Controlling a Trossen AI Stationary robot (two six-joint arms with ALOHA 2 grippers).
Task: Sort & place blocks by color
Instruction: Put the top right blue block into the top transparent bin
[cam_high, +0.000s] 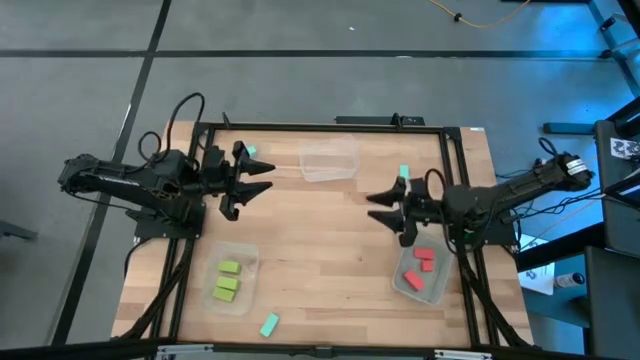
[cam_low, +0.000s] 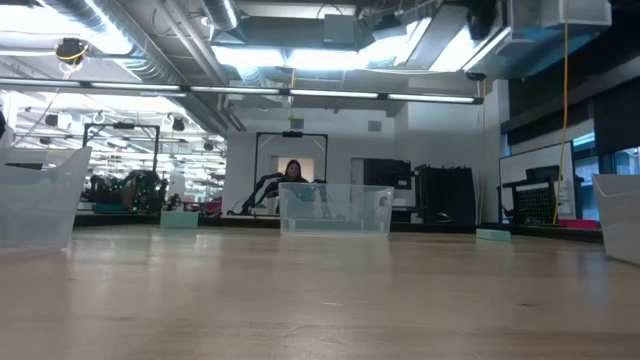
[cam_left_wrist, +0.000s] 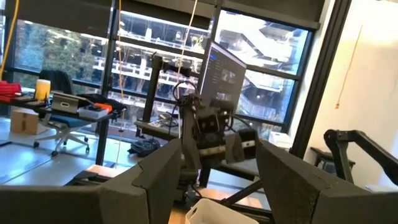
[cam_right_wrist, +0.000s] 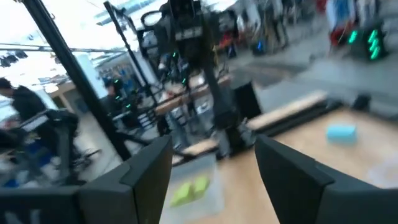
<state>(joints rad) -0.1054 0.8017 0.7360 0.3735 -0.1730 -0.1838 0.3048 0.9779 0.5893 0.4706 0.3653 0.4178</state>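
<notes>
Three lime green blocks (cam_high: 227, 282) lie in a clear tub (cam_high: 243, 300) near the table's left near corner; they also show in the right wrist view (cam_right_wrist: 189, 190). Three red-pink blocks (cam_high: 420, 266) lie in a tub (cam_high: 438, 290) at the right near side. Teal blocks rest on the bare table: one far left (cam_high: 250, 151), one far right (cam_high: 403, 172), one at the near edge (cam_high: 268, 324). My left gripper (cam_high: 268, 178) hovers open, raised above the table's left side. My right gripper (cam_high: 372, 208) hovers open on the right, facing it.
An empty clear tub (cam_high: 330, 160) stands at the far middle of the table, seen centred in the low view (cam_low: 335, 210). A dark frame (cam_high: 320, 126) borders the table top. Bare wood (cam_high: 320, 250) lies between the two near tubs. A person sits in the room beyond (cam_low: 293, 172).
</notes>
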